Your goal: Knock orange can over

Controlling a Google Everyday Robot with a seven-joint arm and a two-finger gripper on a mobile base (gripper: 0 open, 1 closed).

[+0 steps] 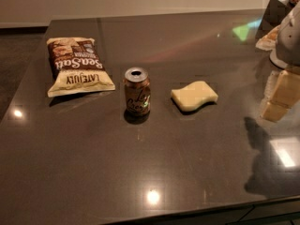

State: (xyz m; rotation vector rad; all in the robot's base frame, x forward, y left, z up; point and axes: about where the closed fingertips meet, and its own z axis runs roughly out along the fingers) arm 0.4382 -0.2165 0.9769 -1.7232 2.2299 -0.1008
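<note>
Hand (280, 100) at table (187, 163) edge, orange can (137, 96) well apart

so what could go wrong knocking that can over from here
The end effector sits at the right edge, with the sponge between it and the upright can; a straight sweep may shove the sponge instead.
The chip bag lies just left of the can; a can tipped that way may roll into it.
The can's top looks open, so any leftover drink could spill on the table.
</note>
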